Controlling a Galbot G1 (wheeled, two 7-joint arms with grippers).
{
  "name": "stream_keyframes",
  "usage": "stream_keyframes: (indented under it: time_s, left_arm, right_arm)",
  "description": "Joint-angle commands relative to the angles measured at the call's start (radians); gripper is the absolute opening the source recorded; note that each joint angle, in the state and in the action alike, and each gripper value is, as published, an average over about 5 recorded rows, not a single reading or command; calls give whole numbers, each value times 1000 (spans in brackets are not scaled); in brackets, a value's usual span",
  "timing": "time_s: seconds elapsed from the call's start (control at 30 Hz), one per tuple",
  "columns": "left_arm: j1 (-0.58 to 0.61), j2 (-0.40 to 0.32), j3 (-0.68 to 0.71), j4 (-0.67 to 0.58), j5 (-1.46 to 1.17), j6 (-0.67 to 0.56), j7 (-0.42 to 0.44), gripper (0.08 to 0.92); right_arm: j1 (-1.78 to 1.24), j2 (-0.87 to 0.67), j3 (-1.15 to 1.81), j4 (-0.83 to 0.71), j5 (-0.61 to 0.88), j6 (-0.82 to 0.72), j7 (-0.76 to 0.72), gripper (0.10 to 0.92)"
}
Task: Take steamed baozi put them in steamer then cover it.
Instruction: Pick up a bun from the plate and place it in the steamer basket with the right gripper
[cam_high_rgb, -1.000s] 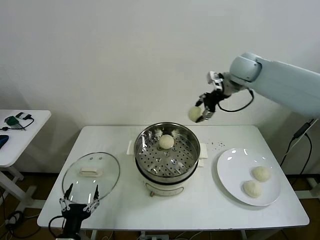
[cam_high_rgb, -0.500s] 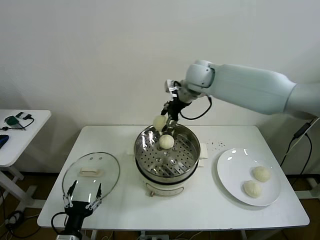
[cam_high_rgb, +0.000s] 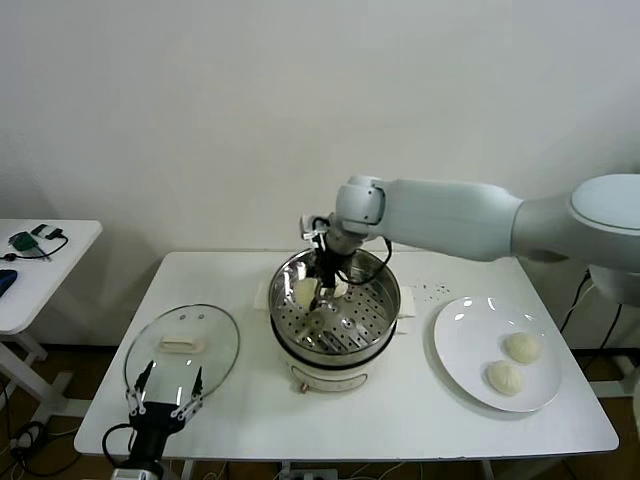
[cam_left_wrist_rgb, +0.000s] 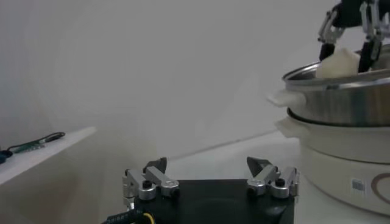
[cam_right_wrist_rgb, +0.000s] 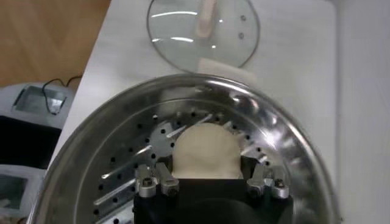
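Observation:
The steamer (cam_high_rgb: 380, 305) stands mid-table, its perforated tray (cam_right_wrist_rgb: 122, 152) showing from above. My right gripper (cam_high_rgb: 318, 292) reaches down inside it, shut on a cream-white baozi (cam_high_rgb: 304, 291) that sits low over the tray; the bun (cam_right_wrist_rgb: 206, 149) fills the gap between the fingers (cam_right_wrist_rgb: 159, 176). A second baozi in the steamer is mostly hidden behind that gripper. Two more baozi (cam_high_rgb: 522, 347) (cam_high_rgb: 505, 377) lie on the white plate (cam_high_rgb: 470, 340). My left gripper (cam_high_rgb: 165, 385) waits open at the table's front left edge (cam_left_wrist_rgb: 210, 167), empty.
The round glass lid (cam_high_rgb: 182, 350) lies flat on the table left of the steamer, just beyond the left gripper, and shows again in the right wrist view (cam_right_wrist_rgb: 203, 30). A white side table (cam_high_rgb: 40, 265) with small items stands far left.
My right arm has swung left from above the table's back right and lowered the baozi into the steamer. The left gripper has barely shifted.

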Motion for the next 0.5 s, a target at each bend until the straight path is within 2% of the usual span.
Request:
stream_keyframes:
  time_s: [0.03,0.27,0.5]
  left_arm:
    - [-4,4,-2,5,-2,0,0,823]
    - [-3,2,0,7,-1,-1,-1,823]
    - [4,3,-2,0,-1,-1,-3,823]
  right_arm:
    - [-42,26,-16,-1,-9,-6,13,706]
    - [-28,11,0,-2,-8,-7,17,809]
    - [80,-86,8,59,-46,12,-54,823]
